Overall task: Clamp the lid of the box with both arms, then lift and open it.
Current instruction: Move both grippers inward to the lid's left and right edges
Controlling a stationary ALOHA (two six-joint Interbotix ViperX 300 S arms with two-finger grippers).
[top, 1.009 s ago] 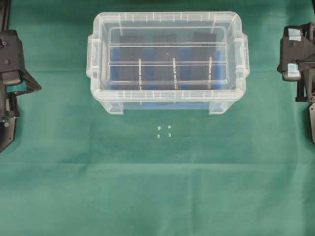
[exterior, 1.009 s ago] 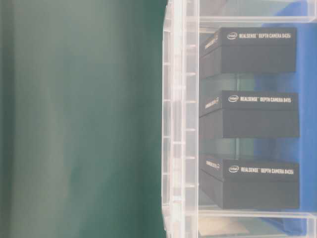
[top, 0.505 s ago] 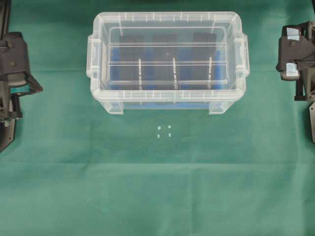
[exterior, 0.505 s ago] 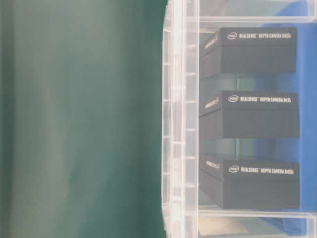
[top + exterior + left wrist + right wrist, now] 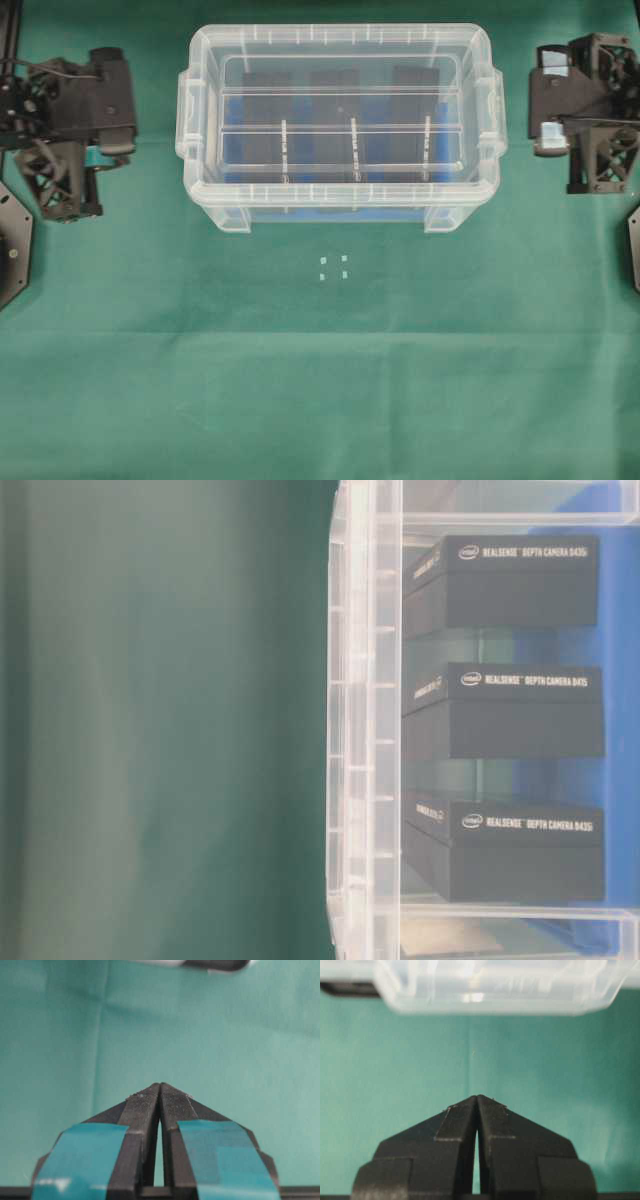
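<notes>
In the upper middle of the overhead frame, on the green cloth (image 5: pixel 320 380), stands the box (image 5: pixel 232 213), a deep clear plastic bin with a handle at each short end and feet at its corners. The lid (image 5: pixel 340 60) sits flat on top of it, closed, its two long ridges running left to right across the panel. Through the clear plastic show a blue insert (image 5: pixel 240 150) and three black blocks side by side. The table-level view looks through the box wall (image 5: pixel 360 720) at those three black cartons (image 5: pixel 520 710), each printed "RealSense Depth Camera", with the blue insert behind them at the right of the frame.

At the left edge of the overhead frame, level with the box, hangs the left arm (image 5: pixel 60 110), well apart from the left handle; a teal band shows under its wrist. Its wrist camera shows the left gripper (image 5: pixel 160 1087) over bare cloth, the two teal-taped fingers (image 5: pixel 135 1125) pressed tip to tip with nothing between them, and a sliver of the box at the top edge.

At the right edge of the overhead frame sits the right arm (image 5: pixel 585 105), near the right handle but not touching it. Its wrist view shows the right gripper (image 5: pixel 477 1099) likewise clenched tip to tip and empty, pointing at the box (image 5: pixel 485 990) that spans the top of that frame, blurred.

Four small pale marks (image 5: pixel 333 267) lie on the cloth just below the box.
</notes>
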